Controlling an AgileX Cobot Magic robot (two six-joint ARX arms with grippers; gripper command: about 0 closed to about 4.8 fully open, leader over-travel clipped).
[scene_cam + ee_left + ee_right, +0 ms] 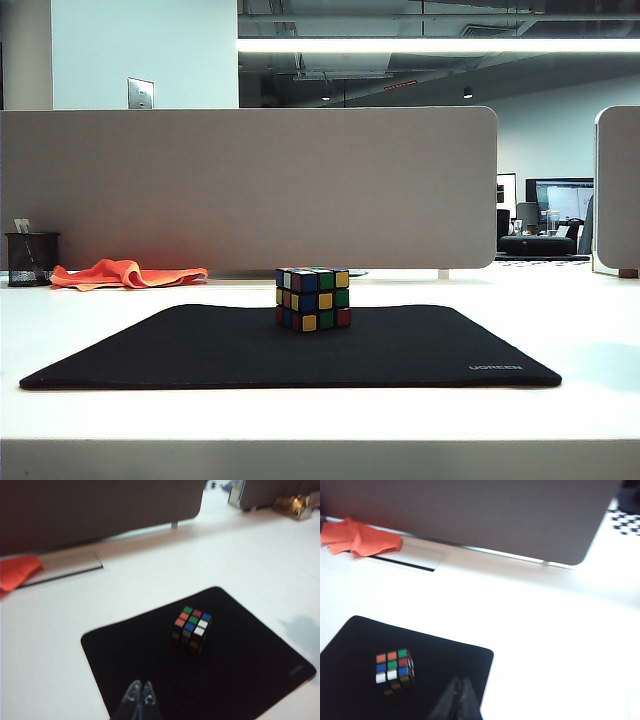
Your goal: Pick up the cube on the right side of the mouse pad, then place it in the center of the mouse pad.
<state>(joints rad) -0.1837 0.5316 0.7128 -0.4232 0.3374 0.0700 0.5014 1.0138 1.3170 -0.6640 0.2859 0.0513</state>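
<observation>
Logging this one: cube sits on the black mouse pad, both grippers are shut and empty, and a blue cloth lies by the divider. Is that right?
One slip: the cloth by the divider is orange, not blue, as the exterior view shows. The rest holds: the cube sits on the mouse pad, and the left gripper and right gripper are shut and empty.

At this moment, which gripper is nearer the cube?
Too close to call. The left gripper and right gripper are both shut, empty and apart from the cube, which sits on the mouse pad. Neither shows in the exterior view.
</observation>
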